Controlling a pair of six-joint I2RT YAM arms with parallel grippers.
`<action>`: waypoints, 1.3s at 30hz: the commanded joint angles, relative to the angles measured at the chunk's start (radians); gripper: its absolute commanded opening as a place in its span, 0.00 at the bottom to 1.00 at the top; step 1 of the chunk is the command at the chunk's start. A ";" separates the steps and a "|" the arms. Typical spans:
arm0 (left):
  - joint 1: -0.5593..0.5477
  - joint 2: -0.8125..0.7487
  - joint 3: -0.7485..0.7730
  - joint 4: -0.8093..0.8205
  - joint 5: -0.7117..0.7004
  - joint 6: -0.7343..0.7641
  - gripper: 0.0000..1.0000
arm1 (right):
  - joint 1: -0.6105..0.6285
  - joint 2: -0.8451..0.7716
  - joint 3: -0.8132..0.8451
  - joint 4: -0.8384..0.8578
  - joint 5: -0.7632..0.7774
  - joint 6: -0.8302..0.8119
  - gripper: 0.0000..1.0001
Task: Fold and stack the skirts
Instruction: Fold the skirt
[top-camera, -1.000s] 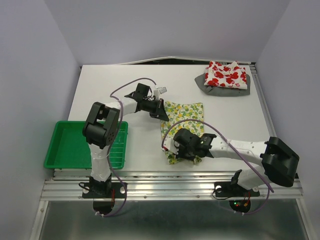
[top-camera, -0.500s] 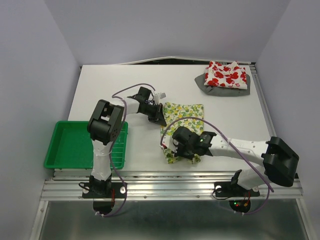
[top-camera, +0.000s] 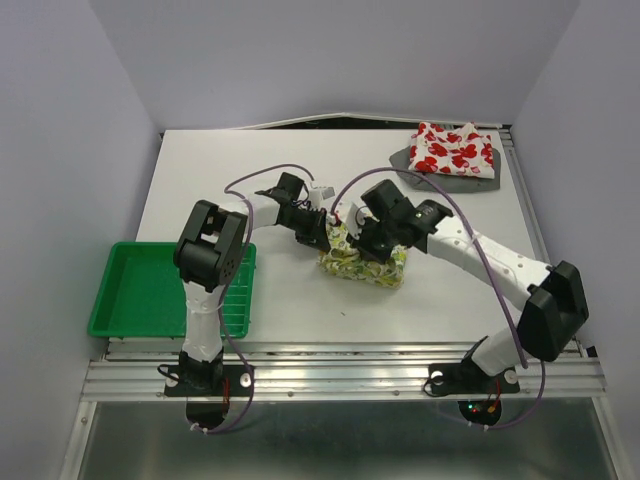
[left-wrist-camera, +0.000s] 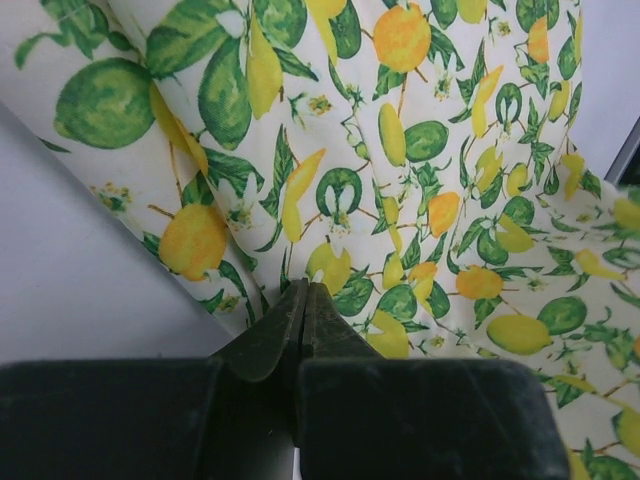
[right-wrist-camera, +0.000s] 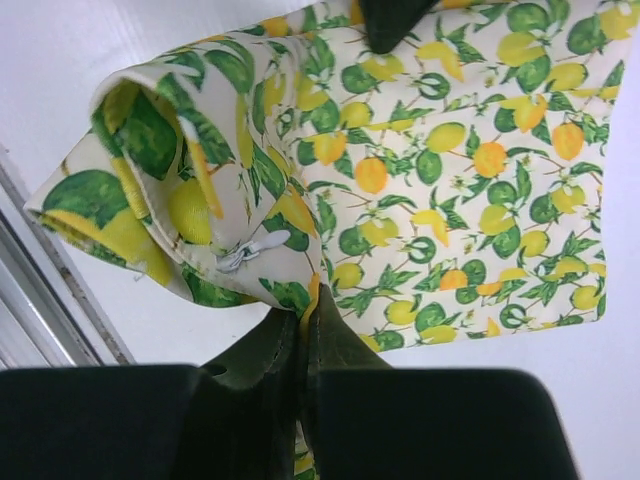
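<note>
Lemon skirt (top-camera: 362, 268) mid-table, part-folded, one edge pinched tight by left gripper (left-wrist-camera: 303, 292), doubled-over fold nipped by right gripper (right-wrist-camera: 303, 318); red-print skirt (top-camera: 455, 150) already folded atop grey skirt (top-camera: 458, 184), far right; lemon one unstacked.

Matt cloth lemon skirt (right-wrist-camera: 450, 200), glossy plastic tray (top-camera: 130, 290)

A green tray (top-camera: 140, 290) is set at the near left of the white table (top-camera: 220, 170), partly over its left edge. The table is enclosed by pale walls (top-camera: 60, 150), and a metal rail (top-camera: 340, 375) is fixed along its near edge.
</note>
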 joint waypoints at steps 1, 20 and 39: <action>-0.001 0.028 -0.032 -0.134 -0.178 0.104 0.00 | -0.124 0.102 0.116 -0.120 -0.130 -0.130 0.01; -0.004 0.045 -0.008 -0.155 -0.206 0.142 0.00 | -0.344 0.555 0.621 -0.337 -0.264 -0.374 0.01; 0.053 0.086 -0.009 -0.138 -0.117 0.086 0.00 | -0.344 0.641 0.590 0.137 -0.109 -0.112 0.67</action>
